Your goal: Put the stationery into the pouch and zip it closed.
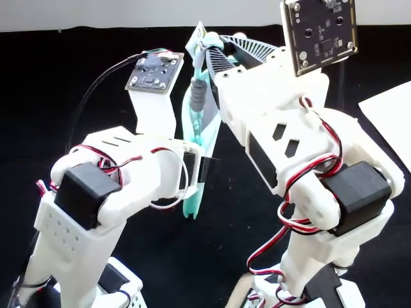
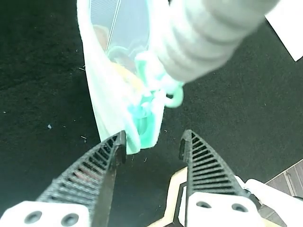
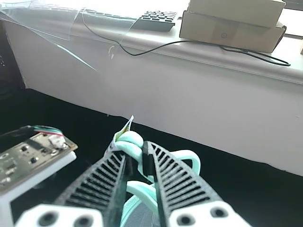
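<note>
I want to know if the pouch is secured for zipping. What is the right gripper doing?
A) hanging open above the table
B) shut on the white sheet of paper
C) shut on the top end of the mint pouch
C: in the right wrist view the right gripper has its fingers pinched together on the top end of the pouch, which is off the table.

A black table (image 1: 45, 70) spreads across the scene, with a white sheet (image 1: 393, 119) lying near its right edge in the high view. Behind the table stands a brightly lit white ledge (image 3: 222, 109). On it rest a dark keyboard (image 3: 156, 20), two stacked pale boxes (image 3: 232, 21) and a thin black cable (image 3: 199, 46) trailing along its top. A clear plastic film (image 3: 42, 23) lies on the ledge beside the keyboard.
</note>
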